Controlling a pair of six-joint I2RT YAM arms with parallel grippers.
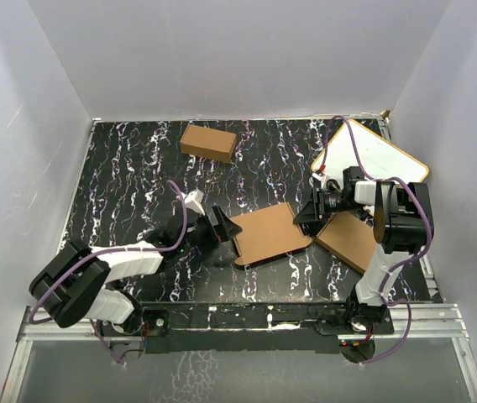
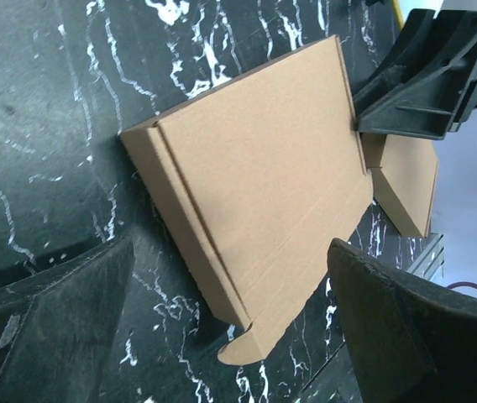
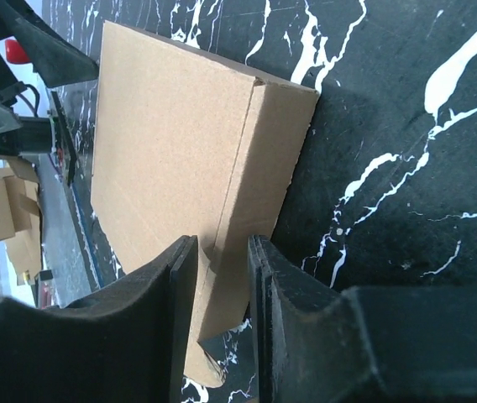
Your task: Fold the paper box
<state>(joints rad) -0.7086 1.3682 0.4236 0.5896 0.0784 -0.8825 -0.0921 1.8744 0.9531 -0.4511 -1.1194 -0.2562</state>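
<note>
1. Most of the folding is judged done: the paper box point(image 1: 269, 234) is seen closed into a thin flat rectangle, with its lid laid down over the folded-up side walls.
2. One rounded tab point(image 2: 240, 351) is seen sticking out loose at the box's near-left corner, so some tucking is judged to be left. The underside cannot be checked.
3. The box is found lying flat about the middle of the bench point(image 1: 129, 168), somewhat nearer the near edge than the far one, between the two grippers.
4. Its long axis is laid roughly along the near edge, slightly skewed. The right end is turned a little toward the far edge, and the tabbed corner is pointed toward the near-left corner.
5. The left gripper point(image 1: 221, 227) is held wide, just beside the box's left end, with nothing clasped.
6. The right gripper point(image 3: 222, 252) is drawn narrow. The box's right end is seen at its fingers, but nothing is judged to be pinched there.
7. A small carton point(image 1: 209, 141) is set near the far edge and a flat carton point(image 1: 352, 243) by the right edge; neither is touched.
</note>
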